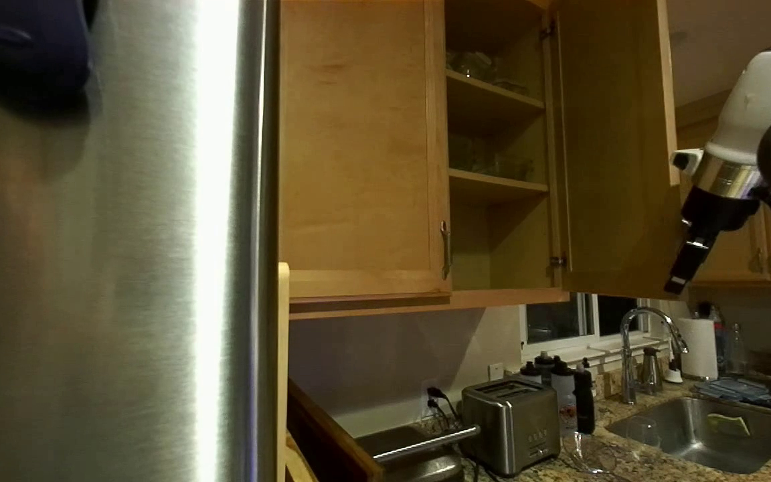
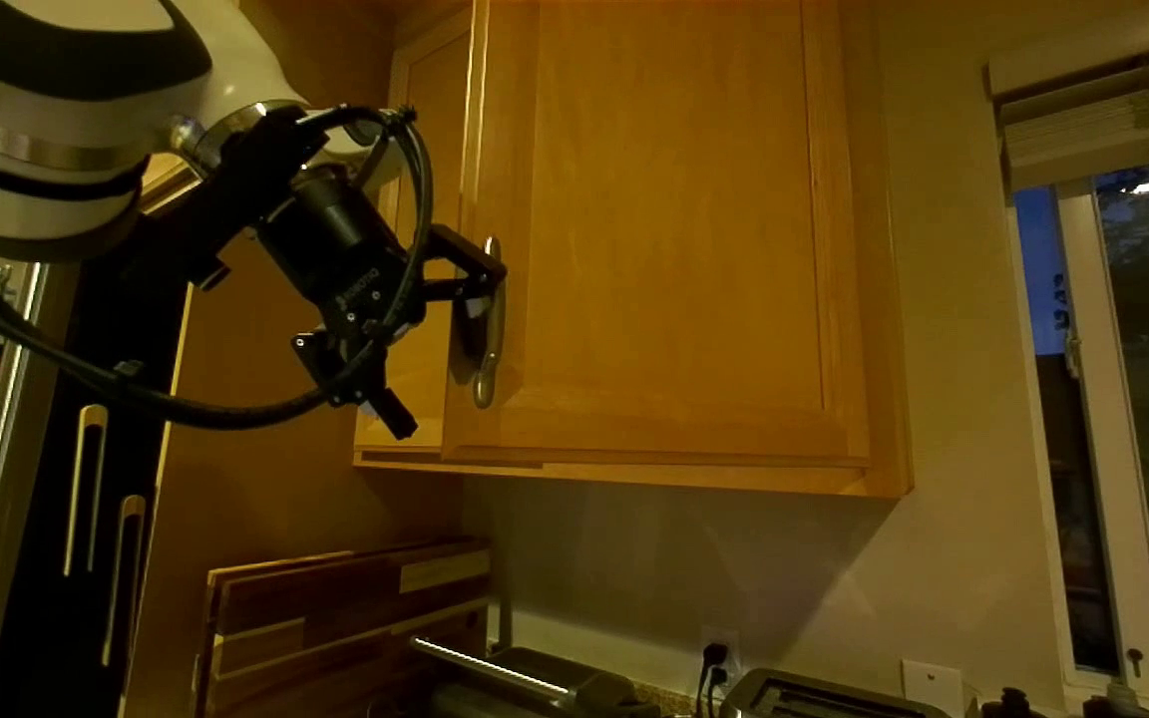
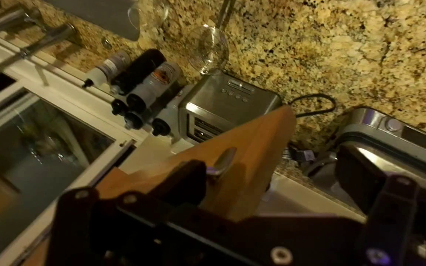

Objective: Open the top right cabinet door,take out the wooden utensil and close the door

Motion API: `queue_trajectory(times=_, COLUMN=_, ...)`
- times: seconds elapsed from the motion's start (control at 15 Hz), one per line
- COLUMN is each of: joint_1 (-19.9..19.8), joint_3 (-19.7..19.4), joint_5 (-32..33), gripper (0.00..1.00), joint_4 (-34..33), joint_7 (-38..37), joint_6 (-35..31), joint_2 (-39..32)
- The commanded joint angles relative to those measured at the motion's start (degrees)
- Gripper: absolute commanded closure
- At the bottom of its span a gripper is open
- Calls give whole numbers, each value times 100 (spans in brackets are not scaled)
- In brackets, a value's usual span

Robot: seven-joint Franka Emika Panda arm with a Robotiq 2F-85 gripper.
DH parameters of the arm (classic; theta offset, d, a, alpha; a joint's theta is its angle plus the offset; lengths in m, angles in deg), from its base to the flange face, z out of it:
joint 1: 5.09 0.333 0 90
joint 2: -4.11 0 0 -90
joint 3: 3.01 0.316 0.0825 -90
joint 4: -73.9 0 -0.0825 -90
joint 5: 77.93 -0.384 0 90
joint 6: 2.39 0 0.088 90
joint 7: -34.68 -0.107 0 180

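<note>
The top right cabinet door stands swung out, its inner face and the shelves in sight. Its outer face, with a vertical bar handle at the lower left, shows in an exterior view. My open gripper is at the free edge of this door. In the wrist view, one of the fingers lies close beside the handle; contact cannot be told. The opposite finger is on the inner side, apart from the wood. Nothing is gripped. The wooden utensil is hidden or out of view.
A neighbouring door is closed. Glassware sits on the shelves. Below are a toaster, several bottles, a press appliance and a sink with a faucet. The steel fridge fills one side.
</note>
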Motion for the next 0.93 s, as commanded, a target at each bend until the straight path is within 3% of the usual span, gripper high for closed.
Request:
queue_trajectory(times=0.0, joint_1=779, joint_3=-389, joint_5=25, gripper=0, joint_4=-135, joint_7=561, joint_6=-242, joint_2=-191)
queue_trajectory(times=0.13, joint_1=1125, joint_3=-662, joint_5=-10, gripper=0, joint_4=-166, joint_7=963, joint_6=-266, joint_2=-252)
queue_trajectory(times=0.4, joint_1=1370, joint_3=-1016, joint_5=-41, gripper=0, joint_4=-266, joint_7=1317, joint_6=-117, joint_2=-249)
queue_trajectory(times=0.67, joint_1=1168, joint_3=-1089, joint_5=-46, gripper=0, joint_4=-344, joint_7=1078, joint_6=11, joint_2=-247)
queue_trajectory(times=0.73, joint_1=1119, joint_3=-1102, joint_5=-59, gripper=7, joint_4=-388, joint_7=1018, joint_6=109, joint_2=-252)
queue_trajectory(times=0.8, joint_1=1093, joint_3=-1131, joint_5=-83, gripper=26, joint_4=-435, joint_7=984, joint_6=206, joint_2=-241)
queue_trajectory(times=0.87, joint_1=1076, joint_3=-1168, joint_5=-116, gripper=32, joint_4=-489, joint_7=966, joint_6=300, joint_2=-208)
